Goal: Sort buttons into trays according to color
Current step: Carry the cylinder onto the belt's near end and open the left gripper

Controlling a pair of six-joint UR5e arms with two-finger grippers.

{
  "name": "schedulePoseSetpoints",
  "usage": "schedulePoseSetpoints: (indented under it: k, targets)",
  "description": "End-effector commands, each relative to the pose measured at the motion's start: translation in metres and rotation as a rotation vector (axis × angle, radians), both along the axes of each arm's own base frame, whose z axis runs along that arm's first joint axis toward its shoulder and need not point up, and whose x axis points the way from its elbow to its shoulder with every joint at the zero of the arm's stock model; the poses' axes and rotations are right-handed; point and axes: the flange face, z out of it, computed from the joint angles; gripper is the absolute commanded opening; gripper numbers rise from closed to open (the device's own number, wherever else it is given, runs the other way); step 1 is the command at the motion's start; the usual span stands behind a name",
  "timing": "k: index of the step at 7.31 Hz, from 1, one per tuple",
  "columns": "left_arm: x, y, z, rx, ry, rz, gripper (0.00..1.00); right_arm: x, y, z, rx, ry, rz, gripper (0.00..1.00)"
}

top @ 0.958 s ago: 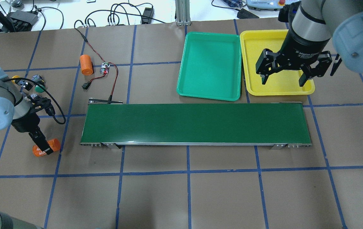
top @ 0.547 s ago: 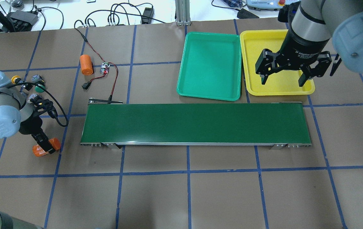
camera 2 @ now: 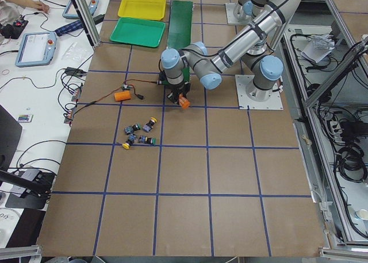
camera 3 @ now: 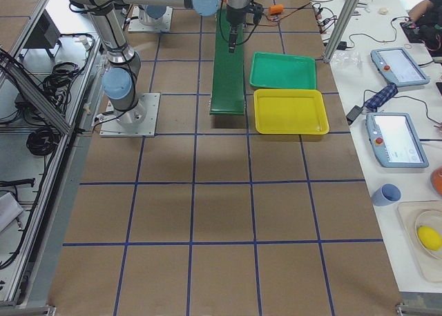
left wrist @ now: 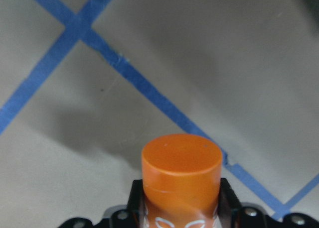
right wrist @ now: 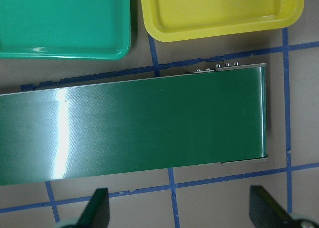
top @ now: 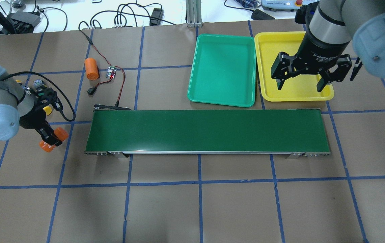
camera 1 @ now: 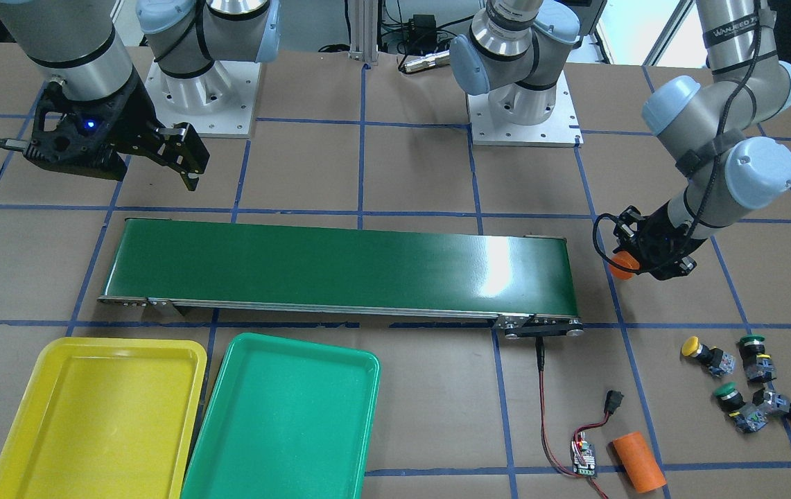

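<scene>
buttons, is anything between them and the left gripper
Nothing lies between them, but the left gripper is shut on an orange cylinder, so it cannot take the buttons yet.

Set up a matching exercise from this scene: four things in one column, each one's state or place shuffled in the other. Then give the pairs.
Column A
1. left two-finger gripper
2. right two-finger gripper
3. teal green shallow plastic tray
4. four mushroom-capped push-button switches

Column B
a. open, holding nothing
b. shut on the orange cylinder with white lettering
c. clustered together, in neither tray
d. nothing in it, next to the bright yellow tray

Pairs: 1-b, 2-a, 3-d, 4-c
</scene>
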Motion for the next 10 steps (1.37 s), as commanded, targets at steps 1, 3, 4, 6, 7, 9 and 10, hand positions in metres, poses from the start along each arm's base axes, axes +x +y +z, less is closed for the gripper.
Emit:
schedulePoseSetpoints:
  k: [1, 3, 4, 6, 7, 9, 10]
  targets:
    - [-0.109, -0.014, 0.049, -0.102, 0.042, -0.216, 0.00, 0.000, 0.000, 0.000, 0.001, -0.001, -0.001, 1.00]
    - [-0.162, -0.001, 0.033, -0.076, 0.104, -0.315, 0.00, 0.000, 0.000, 0.000, -0.001, -0.001, -0.001, 1.00]
    - [-0.164, 0.006, 0.023, -0.059, 0.112, -0.317, 0.00, 0.000, 0.000, 0.000, -0.001, 0.003, 0.003, 1.00]
    - [-0.164, 0.007, 0.015, -0.048, 0.108, -0.276, 0.74, 0.000, 0.000, -0.002, 0.004, -0.003, -0.002, 1.00]
    - [-0.163, 0.005, 0.022, -0.063, 0.094, -0.238, 1.00, 0.000, 0.001, -0.003, 0.005, -0.003, -0.004, 1.00]
    - [-0.142, 0.012, 0.045, 0.039, 0.070, 0.101, 1.00, 0.001, 0.002, -0.002, 0.004, -0.003, -0.001, 1.00]
    - [-0.083, -0.011, 0.051, 0.038, 0.068, 0.396, 1.00, 0.001, 0.002, -0.003, 0.007, -0.003, -0.001, 1.00]
